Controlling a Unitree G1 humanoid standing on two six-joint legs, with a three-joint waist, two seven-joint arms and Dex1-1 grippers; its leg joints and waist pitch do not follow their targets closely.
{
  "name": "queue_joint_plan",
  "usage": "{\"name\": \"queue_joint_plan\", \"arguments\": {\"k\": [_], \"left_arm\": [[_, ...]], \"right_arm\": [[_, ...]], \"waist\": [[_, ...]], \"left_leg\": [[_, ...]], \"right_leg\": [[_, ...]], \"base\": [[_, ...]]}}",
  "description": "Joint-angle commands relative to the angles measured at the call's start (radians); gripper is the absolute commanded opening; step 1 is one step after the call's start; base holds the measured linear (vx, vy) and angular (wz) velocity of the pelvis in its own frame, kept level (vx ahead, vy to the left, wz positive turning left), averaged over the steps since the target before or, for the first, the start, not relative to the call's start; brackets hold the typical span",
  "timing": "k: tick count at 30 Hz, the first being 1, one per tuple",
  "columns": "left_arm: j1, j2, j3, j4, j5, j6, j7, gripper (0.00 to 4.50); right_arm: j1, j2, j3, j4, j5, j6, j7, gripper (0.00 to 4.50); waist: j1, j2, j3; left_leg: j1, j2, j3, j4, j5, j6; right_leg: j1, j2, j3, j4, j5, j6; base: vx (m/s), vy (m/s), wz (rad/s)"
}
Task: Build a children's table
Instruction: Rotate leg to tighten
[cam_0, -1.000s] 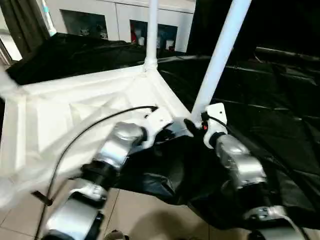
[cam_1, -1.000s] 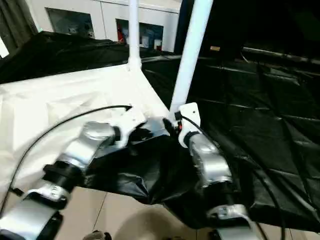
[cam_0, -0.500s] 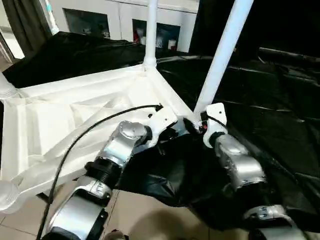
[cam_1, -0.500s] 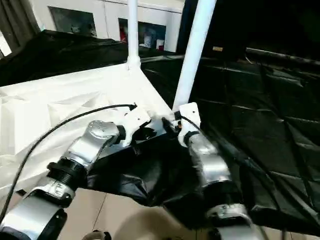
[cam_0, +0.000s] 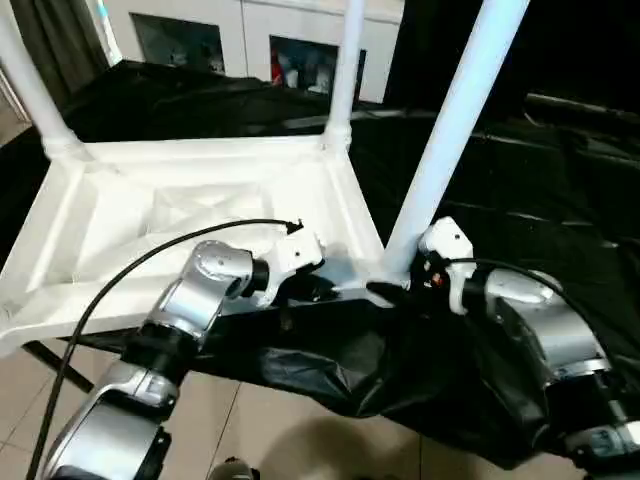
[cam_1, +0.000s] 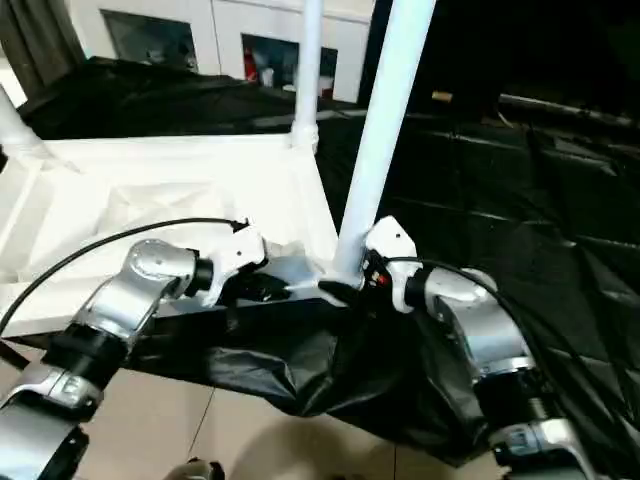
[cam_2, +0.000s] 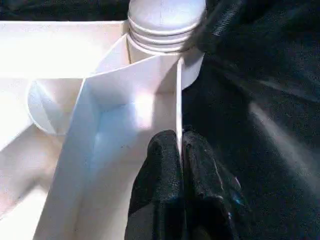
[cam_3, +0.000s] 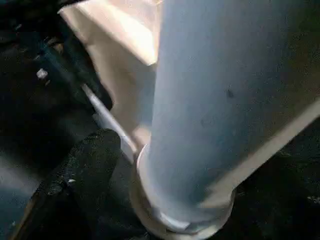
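White plastic, the upside-down table top (cam_0: 190, 215) now lies swung round compared with a second ago: its far-left corner, with a leg (cam_0: 32, 85) standing in it, has come into the head views. Both arms have spread apart, and the right gripper (cam_0: 392, 292) has turned to reach the near leg (cam_0: 450, 140) from the side.

The left gripper (cam_2: 179, 150) is pinched shut on the thin near wall of the top, one black finger (cam_2: 162, 165) on each face, just beside the near corner socket. The right gripper sits at the foot of the near leg, where it enters that socket; one black finger (cam_3: 82, 172) lies against the base. Its other finger is hidden, so I cannot tell if it grips the leg.

Three legs stand upright in the top, counting the far leg (cam_0: 345, 70). Two grippers are at work. One black sheet (cam_0: 520, 200) lies under everything, and one white cabinet (cam_0: 250, 40) stands beyond it.
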Motion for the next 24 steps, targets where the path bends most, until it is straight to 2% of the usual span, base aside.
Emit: {"name": "queue_joint_plan", "arguments": {"k": [1,11,14,19,22,23,24], "left_arm": [[0.013,-0.019,-0.011,-0.004,-0.058,-0.025,-0.038,0.00],[0.005,-0.019,-0.005,0.002,-0.062,-0.029,-0.046,0.00],[-0.001,-0.016,-0.002,0.011,-0.063,-0.033,-0.046,0.00],[0.001,-0.014,0.001,0.011,-0.065,-0.028,-0.049,0.00],[0.004,-0.018,0.002,0.013,-0.064,-0.025,-0.043,0.00],[-0.001,-0.030,0.004,0.027,-0.054,-0.022,-0.011,0.00],[-0.010,-0.046,0.005,0.046,-0.039,-0.020,0.032,0.00]], "right_arm": [[-0.003,-0.014,0.022,-0.024,0.005,0.008,0.026,3.85],[-0.020,0.002,0.036,-0.002,-0.007,0.008,0.026,3.08],[-0.017,0.002,0.040,0.000,-0.007,0.011,0.027,2.73],[-0.010,0.007,0.036,0.000,0.000,0.021,0.027,2.45],[-0.005,0.029,0.020,0.019,0.003,0.030,-0.012,2.33],[-0.008,0.060,-0.001,0.050,-0.006,0.035,-0.083,2.27],[-0.011,0.094,-0.021,0.081,-0.014,0.044,-0.158,2.17]], "waist": [[0.004,-0.014,-0.064],[0.006,-0.011,-0.068],[0.005,-0.013,-0.065],[0.005,-0.011,-0.062],[0.004,-0.008,-0.062],[0.002,-0.008,-0.063],[-0.001,-0.010,-0.060]], "left_leg": [[0.008,0.020,-0.002,-0.052,-0.179,0.080],[0.009,0.019,-0.001,-0.047,-0.147,0.088],[0.009,0.019,0.000,-0.048,-0.168,0.085],[0.010,0.020,-0.002,-0.050,-0.185,0.076],[0.010,0.020,-0.002,-0.050,-0.183,0.074],[0.010,0.019,-0.001,-0.049,-0.182,0.074],[0.008,0.017,-0.003,-0.054,-0.203,0.056]], "right_leg": [[0.048,-0.044,0.031,-0.067,-0.134,-0.226],[0.051,-0.043,0.030,-0.059,-0.077,-0.244],[0.049,-0.044,0.031,-0.062,-0.107,-0.239],[0.048,-0.044,0.032,-0.065,-0.137,-0.230],[0.048,-0.043,0.031,-0.064,-0.128,-0.231],[0.045,-0.043,0.032,-0.064,-0.125,-0.232],[0.047,-0.044,0.031,-0.068,-0.171,-0.223]], "base": [[0.000,0.000,0.00],[0.000,0.000,0.00],[0.000,0.000,0.00],[0.000,0.000,0.00],[0.000,0.000,0.00],[0.000,0.000,0.00],[0.000,0.000,0.00]]}}
